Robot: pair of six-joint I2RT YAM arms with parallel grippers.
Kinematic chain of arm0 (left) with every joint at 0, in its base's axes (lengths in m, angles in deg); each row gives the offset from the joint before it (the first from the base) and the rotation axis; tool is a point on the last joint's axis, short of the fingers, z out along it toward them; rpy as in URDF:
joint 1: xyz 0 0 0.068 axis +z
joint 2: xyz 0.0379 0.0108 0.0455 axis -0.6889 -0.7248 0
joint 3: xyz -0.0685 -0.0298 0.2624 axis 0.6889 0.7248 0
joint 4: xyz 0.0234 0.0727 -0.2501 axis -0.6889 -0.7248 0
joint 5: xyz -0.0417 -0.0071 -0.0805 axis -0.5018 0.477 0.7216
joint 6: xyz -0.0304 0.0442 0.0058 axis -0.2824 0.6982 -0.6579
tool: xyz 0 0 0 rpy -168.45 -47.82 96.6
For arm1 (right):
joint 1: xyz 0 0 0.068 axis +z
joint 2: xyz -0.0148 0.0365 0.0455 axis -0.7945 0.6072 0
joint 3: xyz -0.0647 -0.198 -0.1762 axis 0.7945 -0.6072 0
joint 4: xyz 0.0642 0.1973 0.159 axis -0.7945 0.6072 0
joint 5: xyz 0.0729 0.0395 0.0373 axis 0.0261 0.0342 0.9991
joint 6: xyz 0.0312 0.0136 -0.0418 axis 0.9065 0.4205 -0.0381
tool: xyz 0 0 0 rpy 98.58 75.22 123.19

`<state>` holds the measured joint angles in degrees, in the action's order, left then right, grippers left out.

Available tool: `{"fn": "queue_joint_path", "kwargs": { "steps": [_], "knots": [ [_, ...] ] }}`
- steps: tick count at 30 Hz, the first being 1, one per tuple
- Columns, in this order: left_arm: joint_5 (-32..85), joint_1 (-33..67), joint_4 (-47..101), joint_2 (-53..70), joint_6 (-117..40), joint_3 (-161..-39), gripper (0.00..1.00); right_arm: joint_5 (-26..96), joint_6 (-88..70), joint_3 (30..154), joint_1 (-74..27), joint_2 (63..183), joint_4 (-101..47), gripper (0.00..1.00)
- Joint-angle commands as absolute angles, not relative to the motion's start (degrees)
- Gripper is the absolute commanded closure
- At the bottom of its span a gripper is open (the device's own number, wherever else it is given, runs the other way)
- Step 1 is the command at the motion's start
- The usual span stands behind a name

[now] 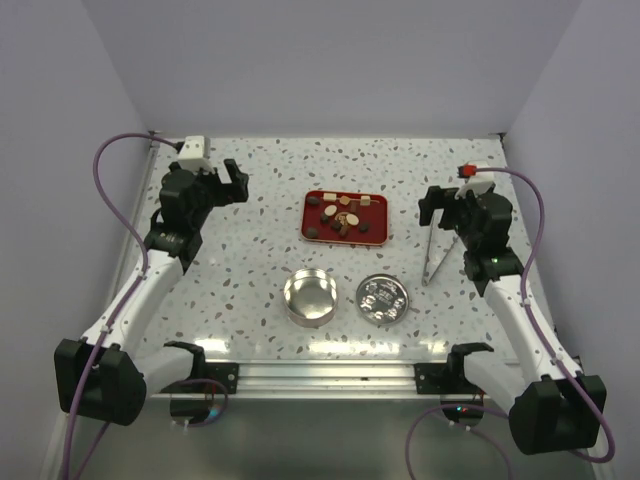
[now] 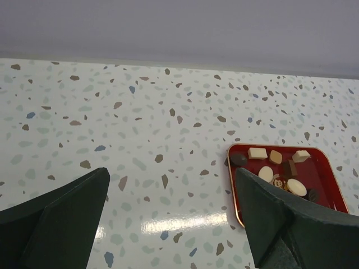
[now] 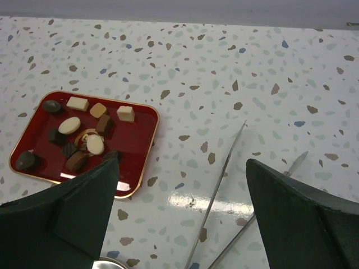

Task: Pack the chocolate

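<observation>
Top external: left gripper (image 1: 238, 181) and right gripper (image 1: 432, 207) are being shown spread, empty. Tongs (image 1: 432, 258) right of the chocolate (image 1: 345, 217) should be grasped mid-length.

The chocolate (image 1: 345, 217) lies on a tray (image 1: 347, 243) at the middle of the table (image 1: 250, 260). Nearer, a tin (image 1: 310, 297) stands on the left and its lid (image 1: 382, 299) on the right, side by side but apart. Tongs (image 1: 436, 255) lie right of the tray. The left gripper (image 2: 171, 174) hangs well left of the tray, the right gripper (image 3: 182, 165) above the tongs.
</observation>
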<state>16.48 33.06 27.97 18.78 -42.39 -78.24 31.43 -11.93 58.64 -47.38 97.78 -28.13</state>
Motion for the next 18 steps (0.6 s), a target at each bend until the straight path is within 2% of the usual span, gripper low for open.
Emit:
{"fn": "queue_joint_path", "kwargs": {
  "steps": [1,10,18],
  "knots": [
    [15.34,33.44,29.53,19.87,-41.87,-79.4,0.0,29.2,-12.51,60.65,-47.43,97.66,-28.06,0.01],
    [14.11,33.35,26.72,18.38,-42.74,-80.8,0.0,27.8,-10.23,59.86,-47.43,98.02,-28.67,0.01],
    [12.97,33.35,25.84,18.2,-43.8,-80.63,0.0,12.95,-0.22,64.25,-47.43,104.42,-13.58,0.01]
  ]
}}
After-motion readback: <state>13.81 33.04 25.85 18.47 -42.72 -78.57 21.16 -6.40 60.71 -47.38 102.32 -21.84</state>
